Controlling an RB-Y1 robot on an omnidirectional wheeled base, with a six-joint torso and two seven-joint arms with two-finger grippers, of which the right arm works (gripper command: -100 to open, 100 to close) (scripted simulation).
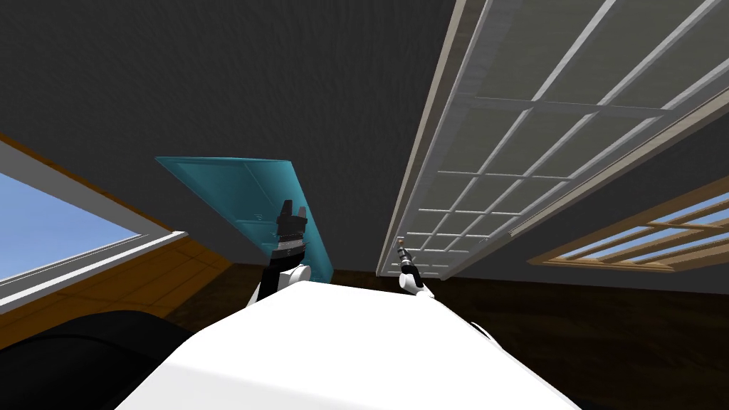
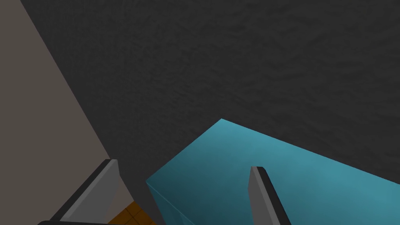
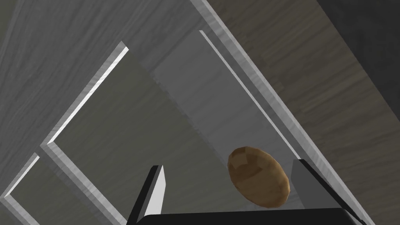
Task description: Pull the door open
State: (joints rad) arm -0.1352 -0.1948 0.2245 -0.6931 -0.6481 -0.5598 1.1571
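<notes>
- Door (image 3: 175, 97) knob (image 3: 258, 177) between fingers (image 3: 158, 190) of open right claw (image 3: 229, 165), nearer one finger, not gripped.
- Risk: off-centre closing, slipping off rounded knob when pulling.
- Left claw (image 2: 183, 164) open, idle.

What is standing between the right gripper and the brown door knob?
Nothing visible does. The brown knob on the grey paned door shows between the open fingers of the right gripper, nearer one finger than the other.
</notes>
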